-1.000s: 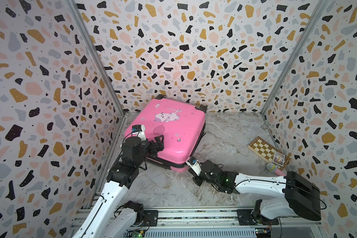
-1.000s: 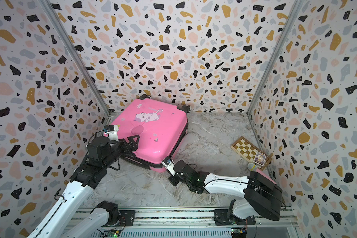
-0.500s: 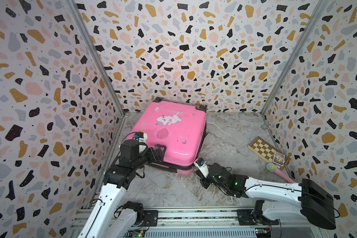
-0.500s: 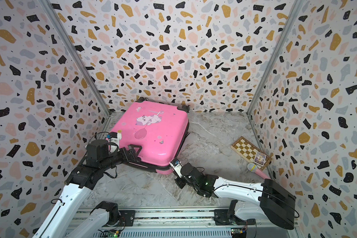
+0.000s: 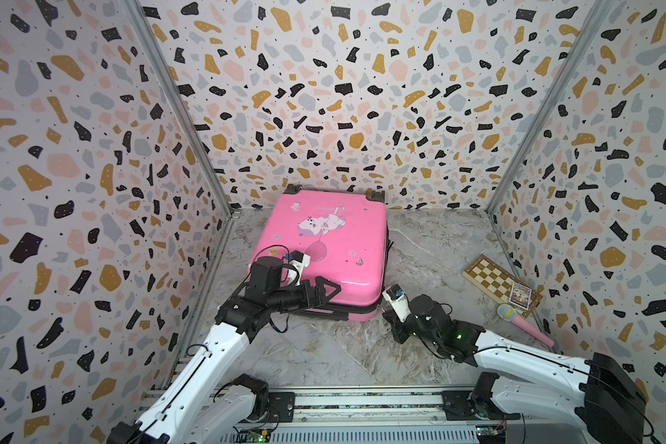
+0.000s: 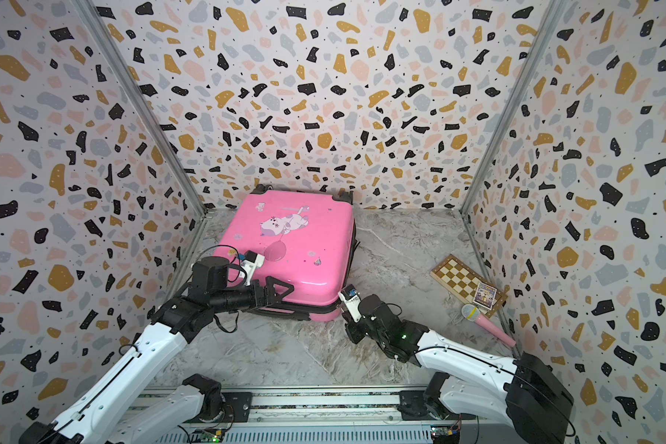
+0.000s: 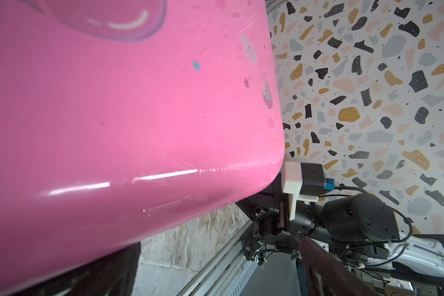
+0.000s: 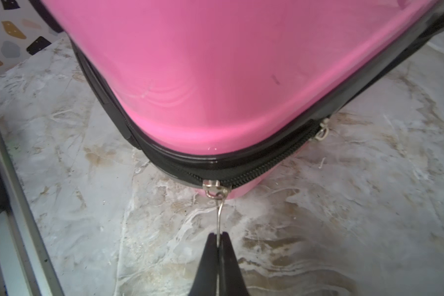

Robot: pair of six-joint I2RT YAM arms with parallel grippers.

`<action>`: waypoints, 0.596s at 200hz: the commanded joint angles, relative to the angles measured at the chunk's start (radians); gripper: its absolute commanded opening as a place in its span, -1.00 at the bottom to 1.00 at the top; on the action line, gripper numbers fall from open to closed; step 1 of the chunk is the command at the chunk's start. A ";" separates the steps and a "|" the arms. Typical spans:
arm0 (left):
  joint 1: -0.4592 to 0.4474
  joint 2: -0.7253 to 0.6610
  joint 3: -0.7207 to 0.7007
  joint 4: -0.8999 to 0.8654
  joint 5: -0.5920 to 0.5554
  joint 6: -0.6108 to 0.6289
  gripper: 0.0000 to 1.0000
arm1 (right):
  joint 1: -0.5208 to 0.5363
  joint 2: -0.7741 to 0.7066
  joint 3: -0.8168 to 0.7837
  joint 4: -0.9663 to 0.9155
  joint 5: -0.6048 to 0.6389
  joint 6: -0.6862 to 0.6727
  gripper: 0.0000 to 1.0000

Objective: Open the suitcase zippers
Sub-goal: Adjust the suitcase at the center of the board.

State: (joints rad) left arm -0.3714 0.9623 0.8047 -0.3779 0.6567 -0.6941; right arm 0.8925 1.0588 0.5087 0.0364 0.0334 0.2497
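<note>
Small glossy hot-pink hard-shell suitcase (image 5: 323, 238) lies flat, cat print up, at about 11 o'clock on the grey marbled worktop (image 5: 431, 246). Its wheels face the back wall. A flat wooden chessboard (image 5: 491, 276) sits well apart at 3 o'clock and has no part in this.

Right claw (image 8: 219, 237) works at the case's 5 o'clock corner. It is pinched together on the thin silver metal zipper pull (image 8: 219, 212), and the tab is drawn taut from its slider. The black zipper band (image 8: 254, 164) curves round that corner toward a second pull (image 8: 322, 132). Which stretch is already parted cannot be told.

Left claw (image 5: 323, 296) has its jaws spread wide at the case's near edge, around 7 o'clock, with the upper finger over the lid rim. It clamps nothing and is judged to be bracing.

Step in hand, as judged: run the slider round the corner.
- Pull along the band, low and tangent to the curve. An outward tug would likely skid the light case.
- Go slowly through the bend, where sliders tend to bind.
- Pinch firmly, since the tab looks thin and slick.
- The left claw should bear on the shell against the pull.
</note>
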 commanded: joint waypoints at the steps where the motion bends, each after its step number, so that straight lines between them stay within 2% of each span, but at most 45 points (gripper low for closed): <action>1: -0.041 0.073 -0.013 0.172 -0.048 -0.014 0.98 | -0.037 -0.026 -0.021 -0.096 -0.033 -0.006 -1.00; 55: -0.098 0.190 0.007 0.274 -0.084 -0.022 0.99 | -0.020 -0.063 -0.019 -0.070 -0.135 -0.067 -1.00; 86: -0.112 0.230 0.010 0.308 -0.088 -0.025 0.99 | 0.070 -0.069 -0.013 -0.041 -0.097 -0.088 -1.00; 119: -0.123 0.242 0.016 0.334 -0.089 -0.033 1.00 | 0.101 0.024 0.024 -0.009 -0.085 -0.068 -1.00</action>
State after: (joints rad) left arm -0.4858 1.1320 0.8268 -0.1585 0.6590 -0.7456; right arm 0.9264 1.0367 0.5026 0.0402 0.0818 0.1974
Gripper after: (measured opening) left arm 0.998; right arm 0.058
